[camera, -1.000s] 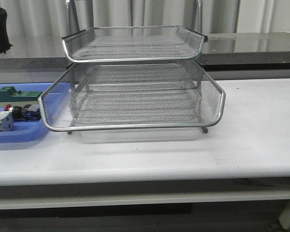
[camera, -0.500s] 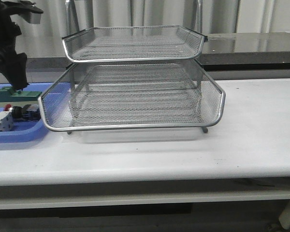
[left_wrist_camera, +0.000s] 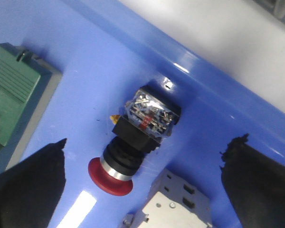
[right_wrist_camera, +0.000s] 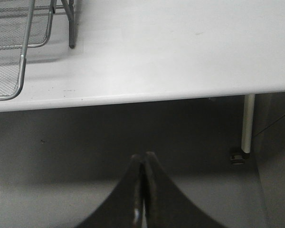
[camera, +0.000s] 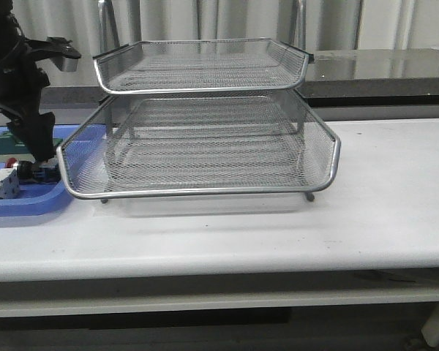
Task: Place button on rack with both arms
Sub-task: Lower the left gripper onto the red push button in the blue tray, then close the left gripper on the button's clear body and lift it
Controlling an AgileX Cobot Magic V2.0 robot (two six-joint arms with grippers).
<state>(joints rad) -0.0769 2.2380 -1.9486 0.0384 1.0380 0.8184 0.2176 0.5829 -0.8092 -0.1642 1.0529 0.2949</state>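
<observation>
The button (left_wrist_camera: 133, 142), with red head, black body and clear rear block, lies on its side in the blue tray (left_wrist_camera: 85, 57). It shows small in the front view (camera: 31, 171). My left gripper (left_wrist_camera: 147, 142) is open just above it, with one finger (left_wrist_camera: 28, 185) on each side and neither touching it. In the front view the left arm (camera: 25, 95) hangs over the tray, left of the silver wire-mesh rack (camera: 205, 139). My right gripper (right_wrist_camera: 143, 157) is shut and empty, out beyond the table's front edge. It is out of the front view.
A green block (left_wrist_camera: 14, 95) and a white boxy component (left_wrist_camera: 175, 204) lie in the tray beside the button. The rack's corner and leg (right_wrist_camera: 19, 52) show in the right wrist view. A table leg (right_wrist_camera: 247, 123) stands below the edge.
My left arm has come down from the upper left and now sits low over the blue tray, above the button. The rack and tray contents have not moved.
</observation>
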